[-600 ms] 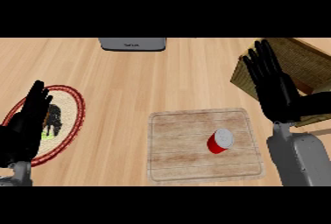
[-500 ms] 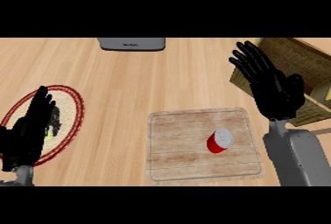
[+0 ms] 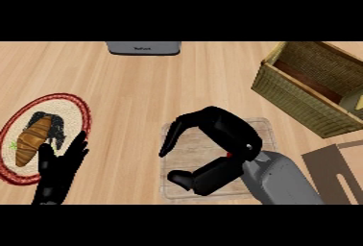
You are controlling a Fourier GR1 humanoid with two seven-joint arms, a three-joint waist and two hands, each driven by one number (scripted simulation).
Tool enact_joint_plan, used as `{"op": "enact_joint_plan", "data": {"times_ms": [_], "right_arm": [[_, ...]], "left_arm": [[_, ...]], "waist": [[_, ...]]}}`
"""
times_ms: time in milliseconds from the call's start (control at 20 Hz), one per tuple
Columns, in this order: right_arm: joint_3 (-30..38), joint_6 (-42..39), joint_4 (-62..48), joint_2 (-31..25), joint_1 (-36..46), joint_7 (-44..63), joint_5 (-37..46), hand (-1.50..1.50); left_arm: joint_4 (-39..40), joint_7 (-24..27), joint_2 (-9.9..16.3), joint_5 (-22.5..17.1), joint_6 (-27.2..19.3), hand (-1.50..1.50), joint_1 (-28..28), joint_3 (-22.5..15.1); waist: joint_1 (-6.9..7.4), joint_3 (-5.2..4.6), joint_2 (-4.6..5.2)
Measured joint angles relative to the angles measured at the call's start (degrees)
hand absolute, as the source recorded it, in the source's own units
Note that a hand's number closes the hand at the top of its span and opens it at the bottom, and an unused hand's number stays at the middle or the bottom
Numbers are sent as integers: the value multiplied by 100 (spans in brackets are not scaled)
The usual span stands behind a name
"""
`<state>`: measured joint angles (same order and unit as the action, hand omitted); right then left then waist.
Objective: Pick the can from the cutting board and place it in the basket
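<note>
The can is almost wholly hidden under my right hand; only a sliver of red shows beside the palm. That hand arches over the pale wooden cutting board, its fingers bent down toward the board's left side and its thumb near the front edge, with bare board between them. The wicker basket stands at the far right, apart from the hand. My left hand rests open at the lower left, fingers up.
A round red-rimmed plate with a brown pastry lies at the left, beside my left hand. A grey appliance sits at the far edge. A brown panel shows at the lower right.
My right hand has swung from beside the basket leftward and down over the cutting board, covering the can, with its fingers now bent. The left hand has sunk lower.
</note>
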<state>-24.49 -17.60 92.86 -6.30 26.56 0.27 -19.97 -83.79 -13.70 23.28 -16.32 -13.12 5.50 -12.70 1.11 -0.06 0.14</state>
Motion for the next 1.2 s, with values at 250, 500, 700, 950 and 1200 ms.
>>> {"op": "enact_joint_plan", "data": {"times_ms": [250, 500, 700, 950, 1200], "right_arm": [[-806, 417, 624, -258, -353, 175, 1425, -150], [-587, 562, 1084, -1123, 321, 937, 2701, -150], [-105, -29, 1469, -1987, 909, 1524, 2880, -150], [594, -1218, 1745, -2937, 1663, 2192, 2213, -150], [927, -2614, 1517, -3777, 2221, 2635, 1178, -150]], "left_arm": [[20, 52, -13, -14, 84, 0, 151, 11], [21, 70, -41, -20, 77, 0, 240, 32], [25, 79, -37, -26, 129, 0, 246, 53], [107, 219, -81, -2, 186, 0, 239, 93], [111, 180, -38, -11, 266, 0, 213, 143]], "waist": [[-140, 12, -64], [-239, 14, -115], [-238, 20, -99], [-212, 26, -86], [-185, 24, -76]]}}
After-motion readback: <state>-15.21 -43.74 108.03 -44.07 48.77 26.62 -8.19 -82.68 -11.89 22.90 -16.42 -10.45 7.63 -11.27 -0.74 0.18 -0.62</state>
